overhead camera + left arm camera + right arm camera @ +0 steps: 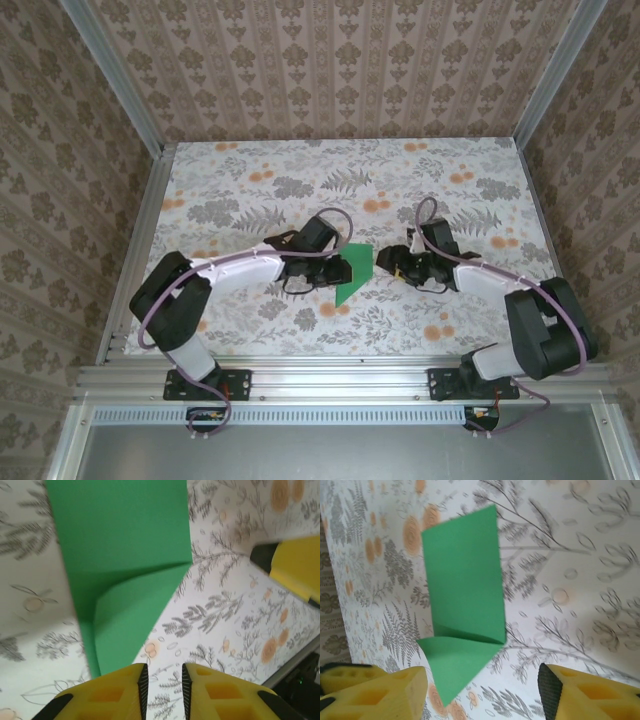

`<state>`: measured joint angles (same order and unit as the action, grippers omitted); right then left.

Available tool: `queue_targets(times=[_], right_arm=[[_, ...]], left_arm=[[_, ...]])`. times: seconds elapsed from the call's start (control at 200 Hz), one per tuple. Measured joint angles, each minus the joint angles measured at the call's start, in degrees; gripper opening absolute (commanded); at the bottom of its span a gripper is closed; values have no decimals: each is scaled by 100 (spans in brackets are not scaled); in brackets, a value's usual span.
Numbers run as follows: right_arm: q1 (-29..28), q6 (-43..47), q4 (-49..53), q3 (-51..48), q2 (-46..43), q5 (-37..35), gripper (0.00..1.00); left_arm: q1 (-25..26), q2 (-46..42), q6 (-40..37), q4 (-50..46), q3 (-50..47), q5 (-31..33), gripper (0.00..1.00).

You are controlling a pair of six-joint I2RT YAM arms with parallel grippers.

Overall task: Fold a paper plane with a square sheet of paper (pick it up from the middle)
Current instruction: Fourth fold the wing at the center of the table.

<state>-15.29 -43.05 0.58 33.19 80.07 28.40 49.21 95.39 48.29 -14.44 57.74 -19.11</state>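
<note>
One creased sheet point(353, 270) between left end effector point(162, 677), right end effector point(482, 677).

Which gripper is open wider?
The right gripper: its jaws stand far apart. On the left gripper they leave just a narrow slit.

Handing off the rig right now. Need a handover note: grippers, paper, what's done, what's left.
Left gripper: jaws a narrow gap apart, nothing in them.
Right gripper: wide open, empty.
Green sheet of paper: lying on the table between the two grippers, just ahead of their fingertips.
Done: one corner flap folded over.
Left: the other folds; no dart shape yet.
</note>
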Motion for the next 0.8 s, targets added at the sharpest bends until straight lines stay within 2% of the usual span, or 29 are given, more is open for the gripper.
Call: queue_targets(times=[0.28, 0.48, 0.805], right_arm=[[-157, -262, -15, -109, -164, -63, 65], [-304, -422, -122, -109, 81, -59, 64], [-566, -616, -170, -35, 450, -46, 54]], left_arm=[[-98, 413, -151, -42, 214, 101, 17], [-179, 789, -188, -52, 470, 245, 10], [-280, 1106, -190, -175, 470, 422, 4]])
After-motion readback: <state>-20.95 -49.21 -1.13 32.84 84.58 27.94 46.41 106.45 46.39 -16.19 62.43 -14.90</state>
